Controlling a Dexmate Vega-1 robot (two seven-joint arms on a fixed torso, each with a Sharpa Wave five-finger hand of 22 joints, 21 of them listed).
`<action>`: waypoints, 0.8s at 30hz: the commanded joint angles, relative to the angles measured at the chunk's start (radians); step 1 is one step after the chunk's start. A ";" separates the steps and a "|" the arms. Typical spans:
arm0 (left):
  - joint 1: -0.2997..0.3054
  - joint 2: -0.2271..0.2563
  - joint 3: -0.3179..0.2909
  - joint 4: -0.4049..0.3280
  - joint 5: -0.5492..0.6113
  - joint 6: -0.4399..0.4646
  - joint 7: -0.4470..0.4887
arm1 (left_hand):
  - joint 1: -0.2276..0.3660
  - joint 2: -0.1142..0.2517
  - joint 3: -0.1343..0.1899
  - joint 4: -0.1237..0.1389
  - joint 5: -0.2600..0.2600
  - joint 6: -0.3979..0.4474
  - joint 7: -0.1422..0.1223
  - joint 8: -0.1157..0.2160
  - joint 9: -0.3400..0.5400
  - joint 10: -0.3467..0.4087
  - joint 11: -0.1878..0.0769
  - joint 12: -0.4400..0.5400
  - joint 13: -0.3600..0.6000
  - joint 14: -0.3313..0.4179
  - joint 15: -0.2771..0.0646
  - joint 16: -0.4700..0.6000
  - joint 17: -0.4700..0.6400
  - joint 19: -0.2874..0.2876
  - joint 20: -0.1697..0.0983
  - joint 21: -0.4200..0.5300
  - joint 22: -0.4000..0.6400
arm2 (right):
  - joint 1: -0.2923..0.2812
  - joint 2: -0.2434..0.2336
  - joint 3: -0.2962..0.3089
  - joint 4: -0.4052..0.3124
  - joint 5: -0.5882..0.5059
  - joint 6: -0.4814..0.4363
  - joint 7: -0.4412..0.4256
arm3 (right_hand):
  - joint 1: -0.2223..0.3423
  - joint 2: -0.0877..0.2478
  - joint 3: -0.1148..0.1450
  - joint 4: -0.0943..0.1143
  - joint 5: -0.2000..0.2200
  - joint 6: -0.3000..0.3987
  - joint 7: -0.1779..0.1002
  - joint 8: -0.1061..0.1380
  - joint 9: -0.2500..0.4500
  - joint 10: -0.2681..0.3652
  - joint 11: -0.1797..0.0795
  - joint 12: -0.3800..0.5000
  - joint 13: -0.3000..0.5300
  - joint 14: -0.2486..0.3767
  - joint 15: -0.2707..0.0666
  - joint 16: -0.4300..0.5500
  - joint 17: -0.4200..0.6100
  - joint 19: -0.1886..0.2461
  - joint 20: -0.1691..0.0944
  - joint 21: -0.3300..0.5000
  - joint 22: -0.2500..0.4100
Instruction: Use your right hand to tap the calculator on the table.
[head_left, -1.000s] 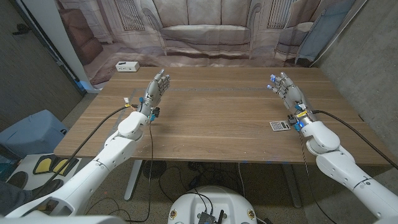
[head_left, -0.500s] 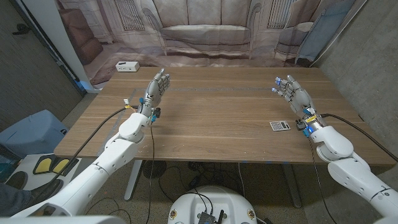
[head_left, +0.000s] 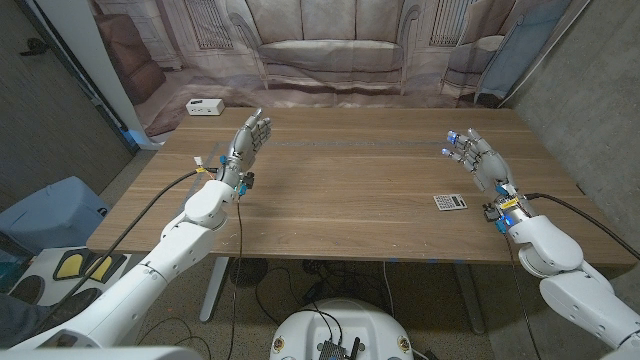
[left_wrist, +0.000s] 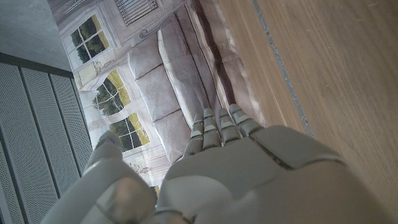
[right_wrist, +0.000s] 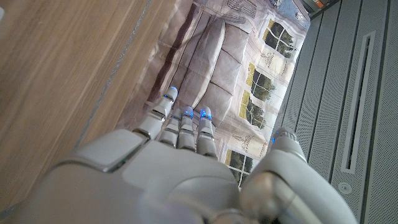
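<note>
The robot's right hand (head_left: 480, 160), fingers loosely spread and holding nothing, hangs above the wooden table (head_left: 340, 190), drawing away to the right from the calculator. The calculator (head_left: 450, 202) lies flat near the table's front edge, just beside the right wrist and untouched. The left hand (head_left: 250, 138), likewise empty with fingers extended, waits well apart, leaving the job to the right.

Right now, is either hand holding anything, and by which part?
Nothing is held. The right hand and left hand are both open with fingers apart; the calculator lies untouched on the table.
</note>
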 joint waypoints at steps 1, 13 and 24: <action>-0.020 -0.005 0.005 0.007 0.013 -0.005 -0.008 | 0.011 0.000 0.004 -0.007 -0.001 0.013 -0.002 0.001 0.006 0.012 0.004 0.007 0.003 0.014 0.000 0.003 0.005 0.009 0.003 0.003 0.003 | -0.092 0.025 0.048 -0.046 -0.034 0.017 -0.028 | -0.003 -0.007 -0.004 -0.001 0.000 0.008 -0.001 0.007 0.002 0.010 -0.006 0.007 0.006 0.014 0.005 0.009 0.001 0.014 -0.001 0.008 0.002; -0.063 -0.030 0.035 0.039 0.029 0.003 -0.015 | 0.013 0.000 0.003 -0.009 -0.001 0.023 -0.001 0.001 0.006 0.020 -0.002 0.008 0.004 0.024 0.000 0.003 0.005 0.011 0.005 0.000 0.003 | -0.173 0.047 0.110 -0.072 -0.097 0.023 -0.053 | -0.001 -0.007 -0.005 -0.003 0.000 0.014 -0.006 0.006 0.003 0.022 -0.007 0.008 0.007 0.027 -0.001 0.011 0.000 0.029 0.001 0.009 0.002; -0.097 -0.043 0.061 0.050 0.063 0.020 -0.003 | 0.014 0.001 0.002 -0.010 -0.001 0.032 -0.005 0.001 0.006 0.029 -0.002 0.008 0.004 0.028 0.002 0.001 0.005 0.013 0.006 -0.002 0.003 | -0.192 0.071 0.137 -0.066 -0.173 0.011 -0.077 | 0.001 -0.007 -0.006 -0.005 0.001 0.020 -0.015 0.006 0.003 0.027 -0.012 0.008 0.007 0.038 -0.002 0.013 0.000 0.039 0.000 0.010 0.002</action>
